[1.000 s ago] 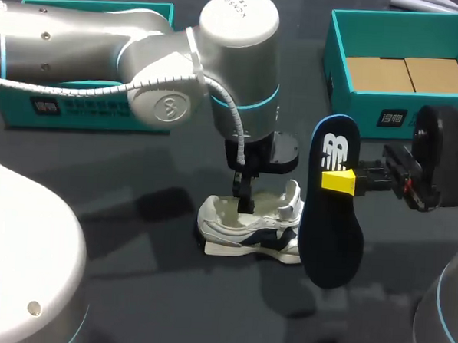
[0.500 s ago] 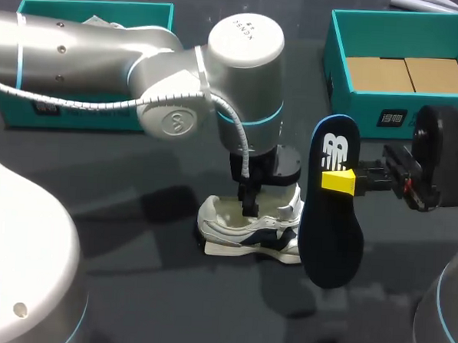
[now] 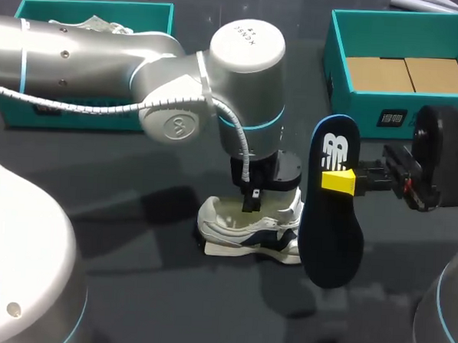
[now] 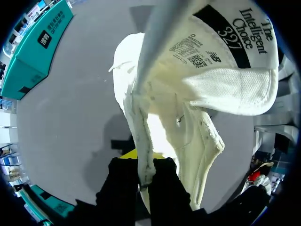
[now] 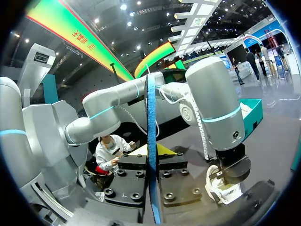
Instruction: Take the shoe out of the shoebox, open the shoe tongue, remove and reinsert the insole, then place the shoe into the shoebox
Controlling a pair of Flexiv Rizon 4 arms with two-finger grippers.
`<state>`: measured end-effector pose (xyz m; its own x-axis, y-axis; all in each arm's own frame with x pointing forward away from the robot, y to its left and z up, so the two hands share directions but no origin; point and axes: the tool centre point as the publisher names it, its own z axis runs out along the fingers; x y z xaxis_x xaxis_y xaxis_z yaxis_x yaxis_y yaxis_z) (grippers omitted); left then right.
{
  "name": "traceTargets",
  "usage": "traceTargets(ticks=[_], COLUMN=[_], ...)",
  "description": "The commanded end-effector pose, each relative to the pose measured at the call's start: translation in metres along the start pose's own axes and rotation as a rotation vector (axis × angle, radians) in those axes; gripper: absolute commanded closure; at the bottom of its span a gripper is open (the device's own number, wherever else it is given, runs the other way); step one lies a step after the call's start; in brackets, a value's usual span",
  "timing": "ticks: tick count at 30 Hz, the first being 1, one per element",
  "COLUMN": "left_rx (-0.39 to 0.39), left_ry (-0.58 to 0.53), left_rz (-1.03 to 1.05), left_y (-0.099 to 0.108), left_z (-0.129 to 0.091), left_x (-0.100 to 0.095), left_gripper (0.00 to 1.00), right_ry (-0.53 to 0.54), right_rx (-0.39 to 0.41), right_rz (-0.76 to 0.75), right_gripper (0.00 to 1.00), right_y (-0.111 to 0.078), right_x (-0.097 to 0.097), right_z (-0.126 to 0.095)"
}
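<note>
Over the last second the left gripper (image 3: 250, 201) has moved down into the shoe's opening. It pinches the cream mesh side wall (navy stripe below), and the shoe sits on the dark table (image 3: 168, 307). The right gripper (image 3: 348, 181) is unmoved, clamped on the flat, dark-blue insole (image 3: 331, 238), upright beside the shoe
</note>
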<state>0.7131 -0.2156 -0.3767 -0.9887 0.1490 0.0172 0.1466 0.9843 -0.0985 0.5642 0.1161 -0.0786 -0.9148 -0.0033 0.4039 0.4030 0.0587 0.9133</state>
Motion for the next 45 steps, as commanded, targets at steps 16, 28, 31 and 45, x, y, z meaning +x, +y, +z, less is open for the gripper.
traceTargets(ticks=[16, 28, 31, 45], left_rx=[0.076, 0.037, 0.037, 0.126], left_ry=[0.100, 0.046, 0.046, 0.052], left_rz=[0.223, 0.663, 0.663, 1.095], left_y=[-0.007, -0.018, -0.018, -0.022], left_z=[-0.034, -0.067, -0.067, -0.068], left_x=[-0.009, -0.008, -0.008, -0.013], left_gripper=[1.00, 1.00, 1.00, 1.00], right_ry=[-0.012, -0.012, -0.012, -0.012], right_rx=[-0.002, -0.002, -0.002, -0.002], right_rz=[0.000, 0.000, 0.000, 0.000], right_gripper=[1.00, 1.00, 1.00, 1.00], right_y=[-0.001, -0.001, -0.001, -0.001], right_x=[0.006, 0.006, 0.006, 0.006], right_z=[-0.001, -0.001, -0.001, -0.001])
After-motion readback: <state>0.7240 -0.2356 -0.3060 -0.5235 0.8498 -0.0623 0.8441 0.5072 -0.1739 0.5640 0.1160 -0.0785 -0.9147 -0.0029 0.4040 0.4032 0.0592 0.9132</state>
